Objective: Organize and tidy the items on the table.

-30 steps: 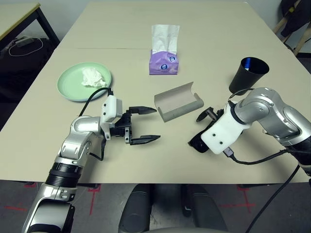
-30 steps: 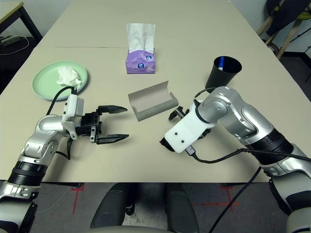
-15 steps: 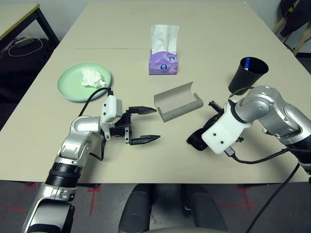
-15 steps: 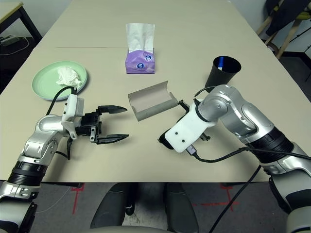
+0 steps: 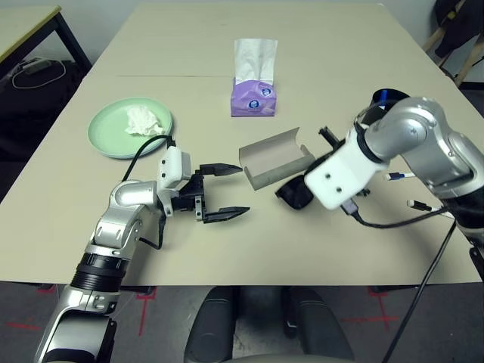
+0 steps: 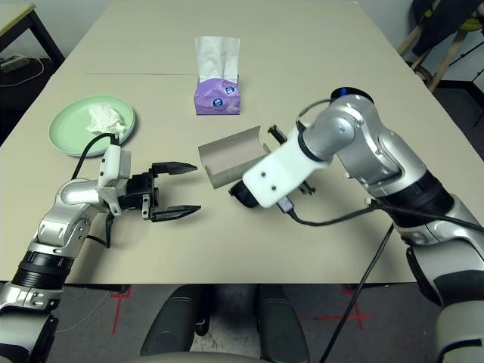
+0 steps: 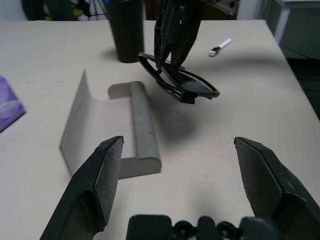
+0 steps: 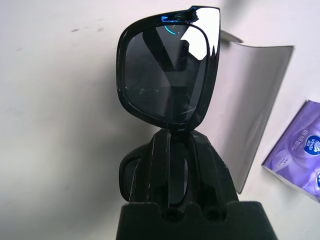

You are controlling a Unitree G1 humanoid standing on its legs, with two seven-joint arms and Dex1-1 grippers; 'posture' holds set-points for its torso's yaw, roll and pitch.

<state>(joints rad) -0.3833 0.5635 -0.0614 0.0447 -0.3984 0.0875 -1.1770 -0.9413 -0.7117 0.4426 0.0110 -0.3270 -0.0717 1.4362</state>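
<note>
My right gripper (image 8: 176,140) is shut on the black sunglasses (image 8: 167,70) at their bridge. It holds them off the table (image 5: 318,45), just right of the open grey glasses case (image 5: 276,157). The sunglasses (image 5: 293,193) hang below the white wrist housing. My left gripper (image 5: 243,190) is held open above the table left of the case, nothing between its fingers. A crumpled white tissue (image 5: 144,119) lies on the green plate (image 5: 113,140) at the left. The black cup (image 5: 382,102) stands behind my right arm, partly hidden. Two white pens (image 5: 398,176) lie at the right.
A purple tissue box (image 5: 255,97) stands behind the case near the table's seam. A smaller black-legged side table (image 5: 23,23) is at the far left corner. A cable trails from my right wrist over the table's right side.
My right gripper closed on the sunglasses, lifted them off the table and carried them left toward the case. The pens came into view. The left arm stayed put.
</note>
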